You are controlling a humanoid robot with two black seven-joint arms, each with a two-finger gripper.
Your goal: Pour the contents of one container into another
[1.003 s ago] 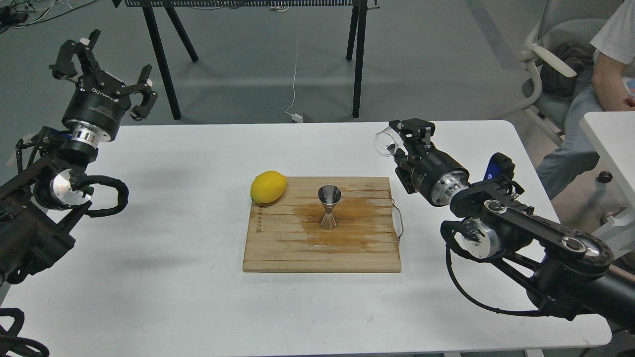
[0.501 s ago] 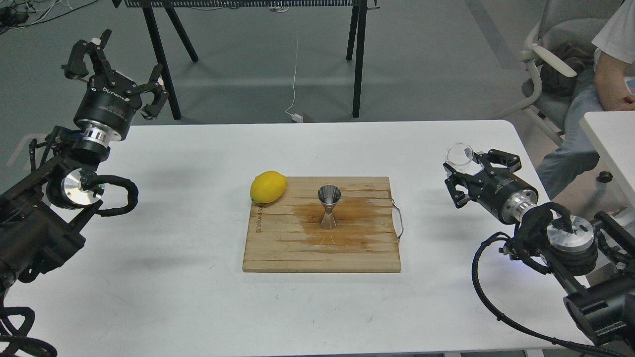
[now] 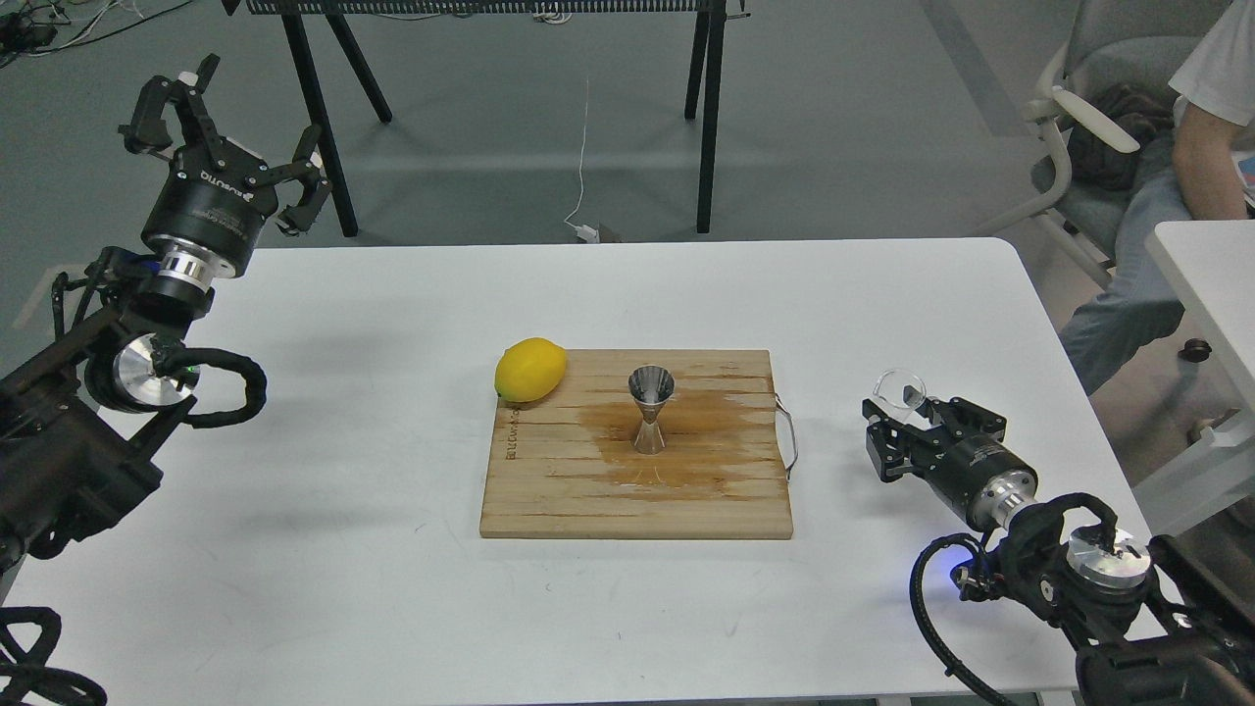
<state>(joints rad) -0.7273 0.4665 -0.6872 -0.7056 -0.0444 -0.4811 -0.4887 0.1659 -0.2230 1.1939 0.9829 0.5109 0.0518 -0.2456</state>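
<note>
The steel jigger (image 3: 650,409) stands upright in the middle of the wooden cutting board (image 3: 549,490), on a damp brown stain. The small clear glass cup (image 3: 901,388) is low over the table to the right of the board, roughly upright, with my right gripper (image 3: 909,406) shut on it from the near right. I cannot tell whether the cup touches the tabletop. My left gripper (image 3: 235,123) is open and empty, raised beyond the table's far left corner, well away from both containers.
A yellow lemon (image 3: 529,369) lies at the board's far left corner. The board has a wire handle (image 3: 789,441) on its right side. A seated person (image 3: 1196,147) and a second white table (image 3: 1211,275) are at the far right.
My right arm has swung the cup from tipped near the board's far right corner out to the right, then down and back toward me, turning it upright. The left arm barely shifted.
</note>
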